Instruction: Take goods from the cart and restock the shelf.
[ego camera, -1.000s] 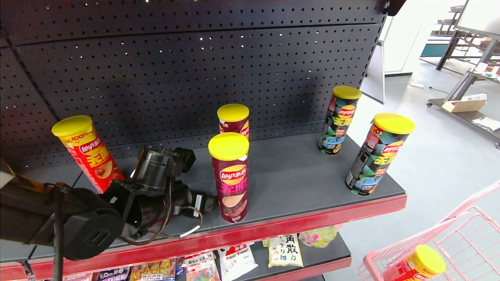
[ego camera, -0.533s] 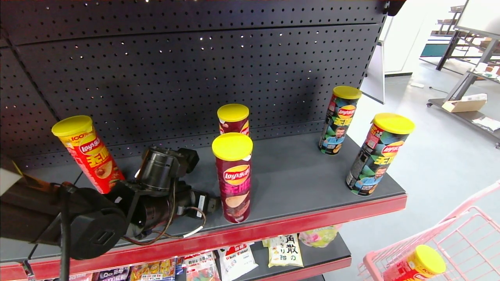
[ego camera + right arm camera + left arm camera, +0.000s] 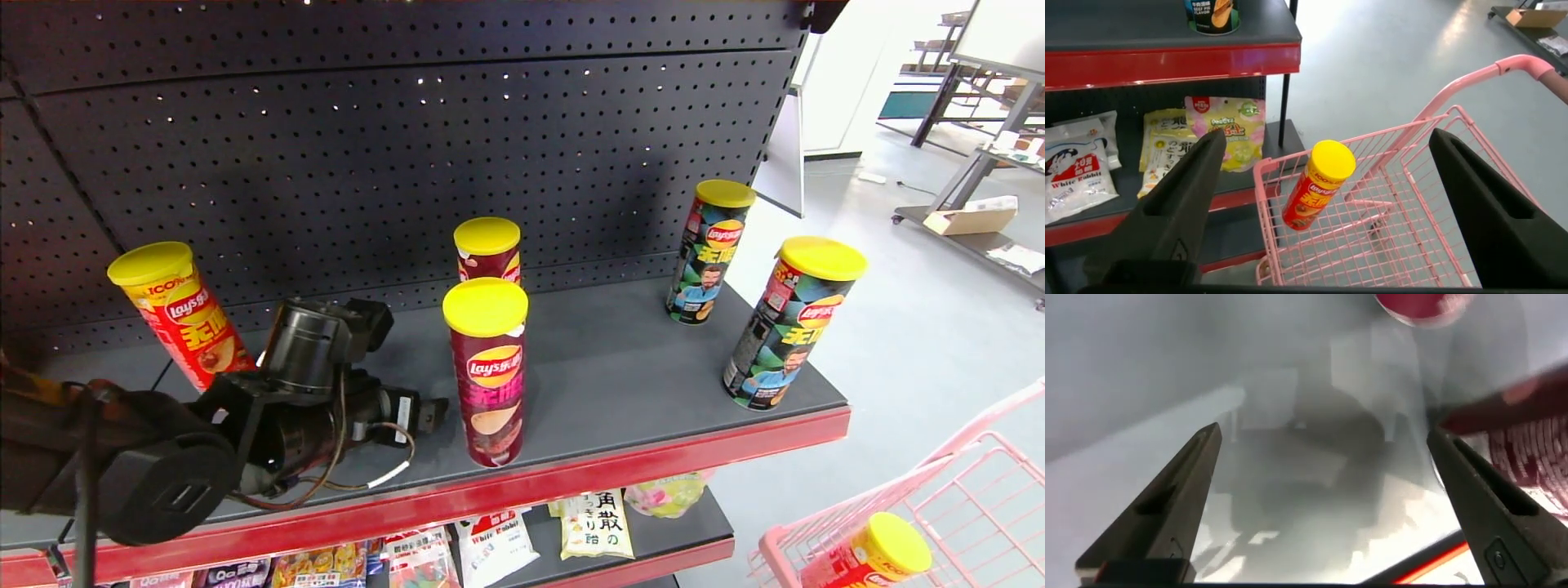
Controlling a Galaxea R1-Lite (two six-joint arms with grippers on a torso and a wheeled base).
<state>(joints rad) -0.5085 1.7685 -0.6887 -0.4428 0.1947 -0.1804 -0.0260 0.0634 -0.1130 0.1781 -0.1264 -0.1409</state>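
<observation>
A maroon chip can with a yellow lid (image 3: 487, 367) stands upright near the front edge of the dark shelf (image 3: 637, 376). My left gripper (image 3: 429, 412) is just left of it, open and apart from the can. In the left wrist view the left gripper (image 3: 1323, 433) holds nothing, and the maroon can (image 3: 1527, 457) sits beside one finger. My right gripper (image 3: 1324, 139) hangs open above the pink cart (image 3: 1429, 122), where a red chip can (image 3: 1319, 192) lies tilted. The head view shows that red can (image 3: 869, 555) in the cart (image 3: 963, 490) at the lower right.
On the shelf a red can (image 3: 184, 318) leans at the left, a second maroon can (image 3: 487, 245) stands at the back, and two dark cans (image 3: 710, 249) (image 3: 788, 327) stand at the right. Snack bags (image 3: 592, 523) fill the lower shelf. Pegboard backs the shelf.
The maroon can shifted slightly right on the shelf, then stayed put. My left arm has since drawn back to the left, away from the can.
</observation>
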